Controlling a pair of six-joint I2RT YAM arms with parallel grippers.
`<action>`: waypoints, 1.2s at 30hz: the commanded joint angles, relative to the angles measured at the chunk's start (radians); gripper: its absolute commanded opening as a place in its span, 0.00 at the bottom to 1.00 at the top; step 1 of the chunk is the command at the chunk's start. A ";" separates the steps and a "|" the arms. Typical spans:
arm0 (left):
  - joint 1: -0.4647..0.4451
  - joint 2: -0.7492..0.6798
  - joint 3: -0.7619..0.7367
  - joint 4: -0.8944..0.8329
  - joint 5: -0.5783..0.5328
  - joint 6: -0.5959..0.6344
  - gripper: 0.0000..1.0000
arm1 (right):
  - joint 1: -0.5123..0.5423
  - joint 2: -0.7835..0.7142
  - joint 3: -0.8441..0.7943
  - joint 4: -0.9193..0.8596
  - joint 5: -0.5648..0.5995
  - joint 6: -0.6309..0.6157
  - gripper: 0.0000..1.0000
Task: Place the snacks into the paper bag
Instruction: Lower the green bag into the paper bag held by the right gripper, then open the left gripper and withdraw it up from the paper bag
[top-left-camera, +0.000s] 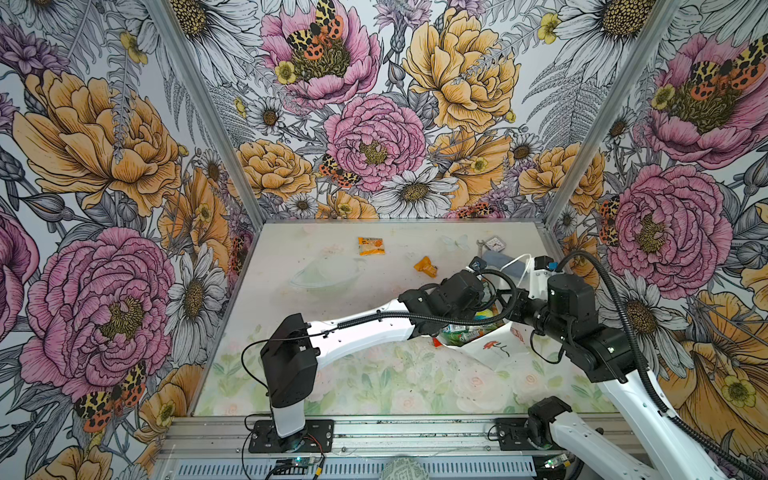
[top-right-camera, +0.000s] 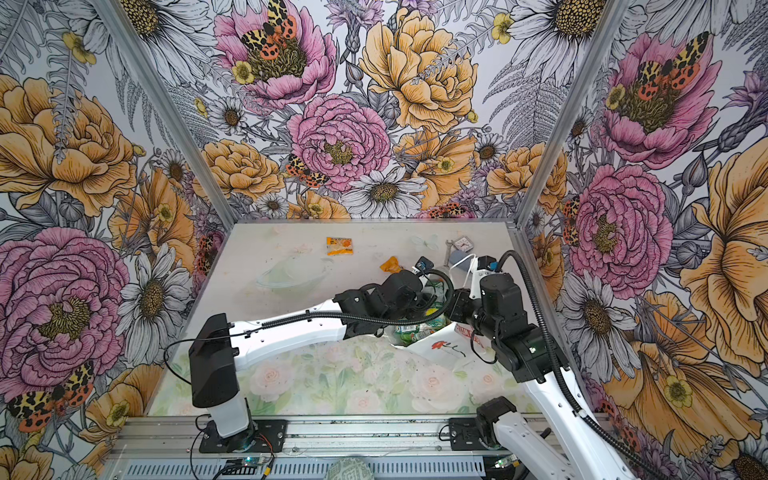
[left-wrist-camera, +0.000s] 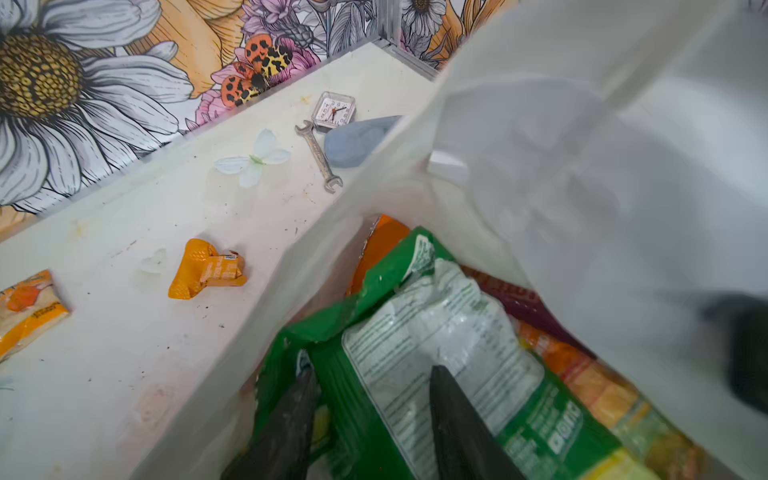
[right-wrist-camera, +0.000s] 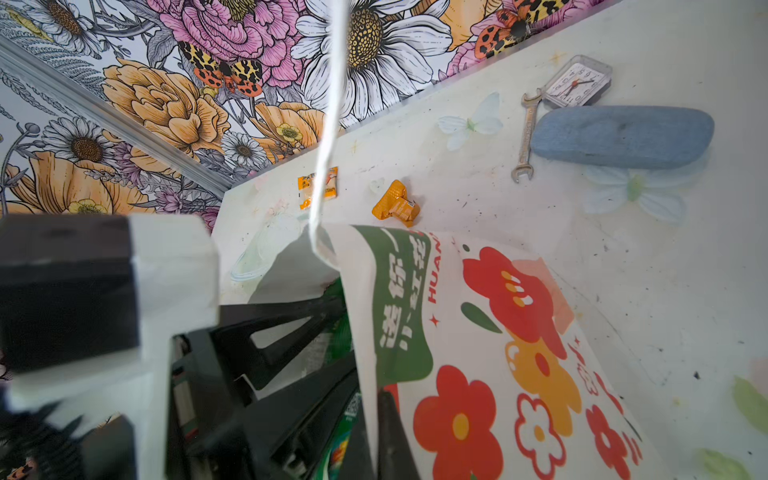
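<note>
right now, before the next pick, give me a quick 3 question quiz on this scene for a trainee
1. How many snack packets lie on the table outside the paper bag?
2. True or false: the left tool has its jaws shut.
3. The right tool is: A open above the table; B shut on the paper bag's wall; C shut on a snack.
Key:
1. Two: a flat orange packet and a crumpled orange packet.
2. False: they stand apart inside the bag, over a green packet.
3. B.
</note>
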 joint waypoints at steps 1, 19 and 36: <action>-0.005 0.051 0.052 -0.039 0.060 -0.044 0.46 | -0.001 -0.035 0.018 0.212 -0.016 0.018 0.00; -0.072 -0.263 -0.136 0.108 -0.068 0.000 0.59 | -0.002 -0.036 0.008 0.208 0.042 0.025 0.00; 0.215 -0.941 -0.639 0.158 -0.129 -0.299 0.74 | -0.001 0.059 0.017 0.279 0.067 0.174 0.00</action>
